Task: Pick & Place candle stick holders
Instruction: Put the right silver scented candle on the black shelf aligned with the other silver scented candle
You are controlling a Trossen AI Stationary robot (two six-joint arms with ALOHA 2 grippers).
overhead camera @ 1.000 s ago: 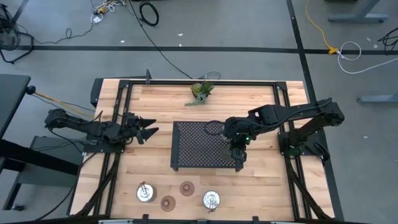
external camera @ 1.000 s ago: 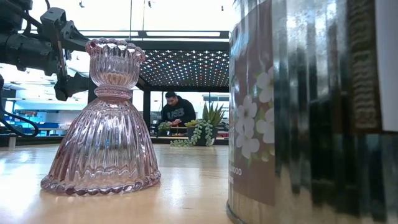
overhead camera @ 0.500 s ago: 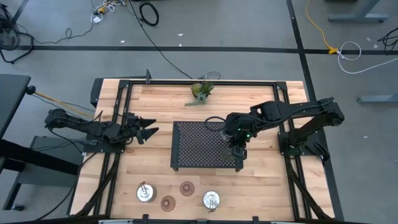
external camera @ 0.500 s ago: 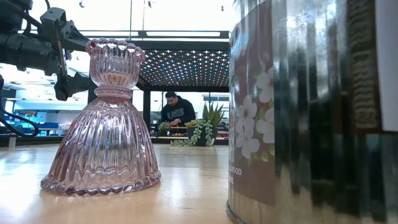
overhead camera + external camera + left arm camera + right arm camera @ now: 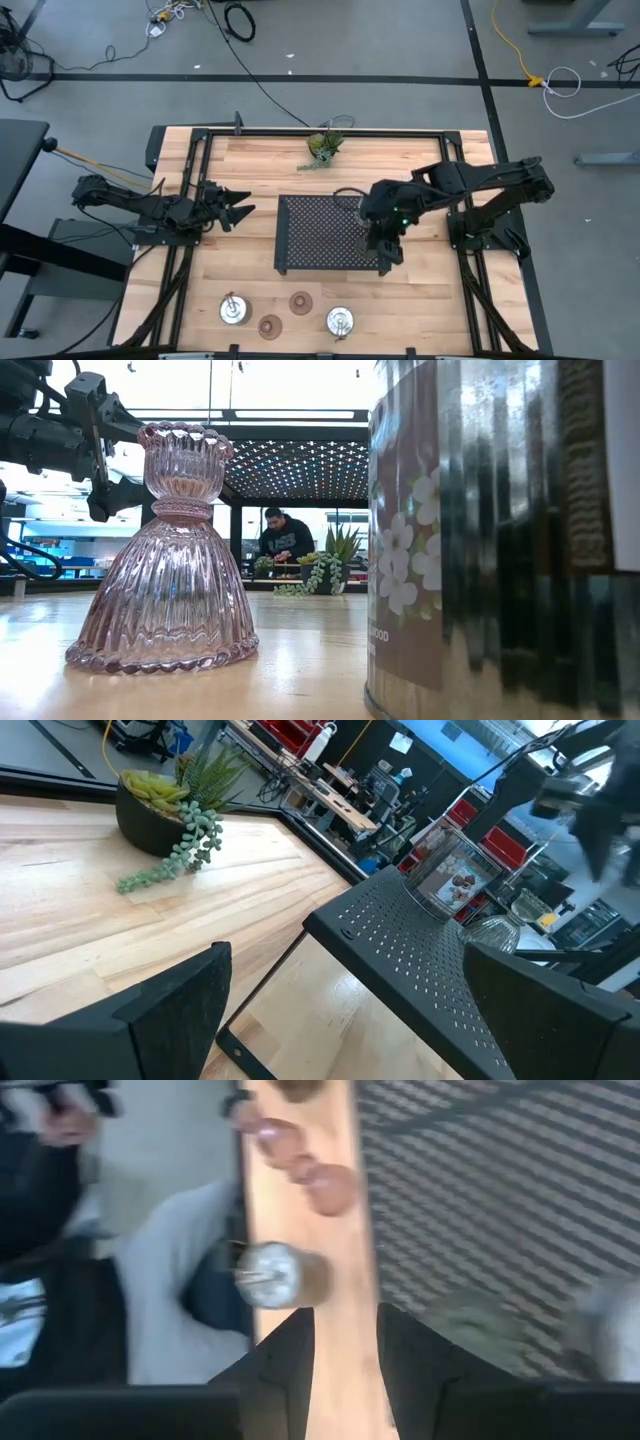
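High view, left to right: the left tool [image 5: 240, 211] waits over the bench's [image 5: 260, 165] left side, fingers spread and holding nothing. Four candle stick holders stand along the near edge: a silver holder [image 5: 234, 310], two brownish-red ones [image 5: 270, 325] [image 5: 300, 301], then another silver holder [image 5: 340, 321]. A black perforated rack [image 5: 320, 230] sits mid-bench, a potted plant [image 5: 325, 147] behind it. The right tool [image 5: 385, 247] hangs at the rack's right near corner; whether its fingers are spread I cannot tell.

Wooden table [image 5: 250, 170] with a black frame; a black shelf full of holes [image 5: 320, 232] in the middle, a little green plant [image 5: 324, 147] at the back; two shiny silver holders [image 5: 234, 310] and two small brown-red holders [image 5: 299, 301] at the front
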